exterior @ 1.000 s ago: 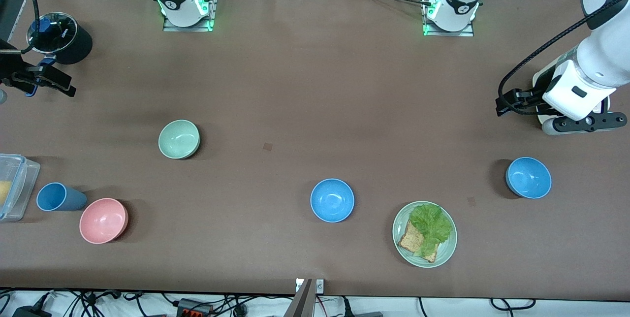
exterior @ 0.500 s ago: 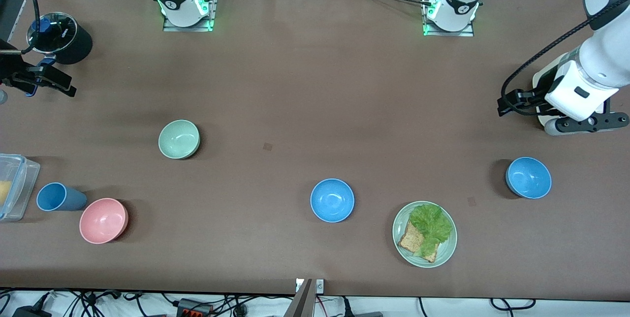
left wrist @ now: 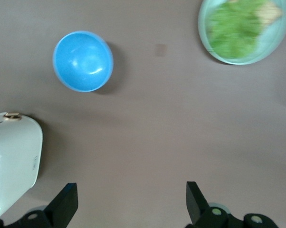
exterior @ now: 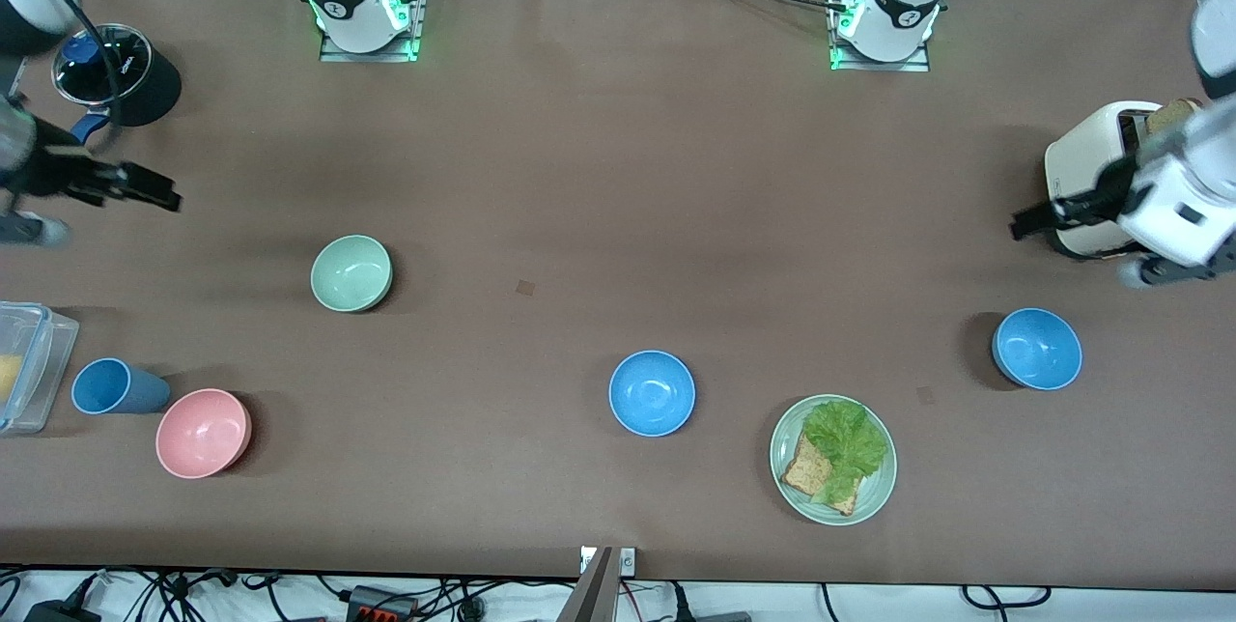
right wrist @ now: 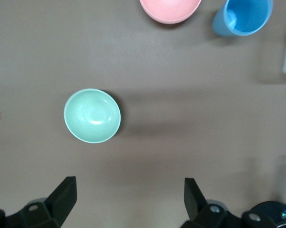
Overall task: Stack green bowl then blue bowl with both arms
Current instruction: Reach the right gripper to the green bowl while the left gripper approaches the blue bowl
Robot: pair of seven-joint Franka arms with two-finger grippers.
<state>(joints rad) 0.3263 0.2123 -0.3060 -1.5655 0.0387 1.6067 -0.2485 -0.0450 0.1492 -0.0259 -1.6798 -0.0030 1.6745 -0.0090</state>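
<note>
Nothing stacked yet. Green bowl [exterior: 351, 273] alone on desk [exterior: 618, 168] toward right arm's end; blue bowl [exterior: 1037, 349] toward left arm's end. Left claw [left wrist: 131, 204] and right claw [right wrist: 128, 199] spread apart, empty, aloft.

I can't read any text, label or number from here; the round black container [exterior: 124, 73] carries pale lettering on its lid, too small to make out.
</note>
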